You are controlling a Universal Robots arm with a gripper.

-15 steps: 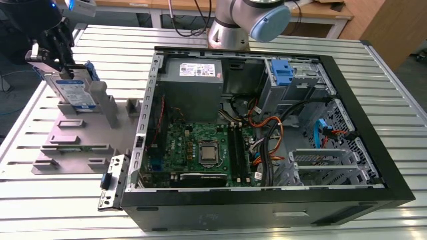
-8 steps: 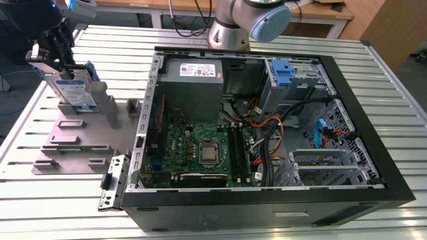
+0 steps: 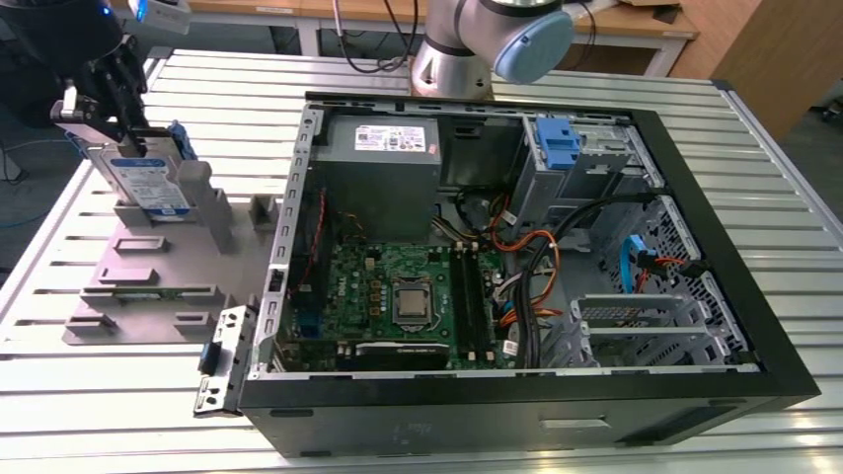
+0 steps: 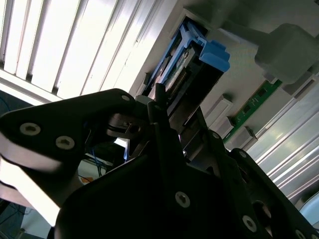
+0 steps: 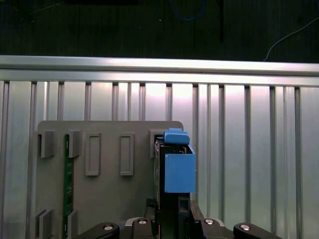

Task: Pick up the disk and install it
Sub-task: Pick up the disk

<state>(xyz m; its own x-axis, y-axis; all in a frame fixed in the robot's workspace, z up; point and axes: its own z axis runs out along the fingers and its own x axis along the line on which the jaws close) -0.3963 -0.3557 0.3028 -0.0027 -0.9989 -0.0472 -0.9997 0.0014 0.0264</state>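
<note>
The disk [image 3: 142,178] stood on edge in the grey holder [image 3: 145,267] at about 10 o'clock in the exterior view. Its long axis was close to upright, running roughly from 11 to 5 o'clock there, with the label facing the camera. The claw [image 3: 121,123] sat directly above it, gripping its upper end, so the disk hung straight below the claw rather than off to a side. In the first wrist view the fingers [image 5: 149,225] flanked the disk [image 5: 178,172] closely, one on each broad face, and looked pressed onto it, pinching it. The second wrist view showed the same line-up, with the disk [image 4: 179,74] running straight away from the claw. Whether its lower edge had left the holder could not be told. From the disk, the open computer case [image 3: 737,296] lay toward 3 o'clock on the slatted surface [image 3: 79,395]. The drive bay with a blue bracket [image 3: 560,143] sat at the case's 1 o'clock corner, well apart from the holder.
</note>
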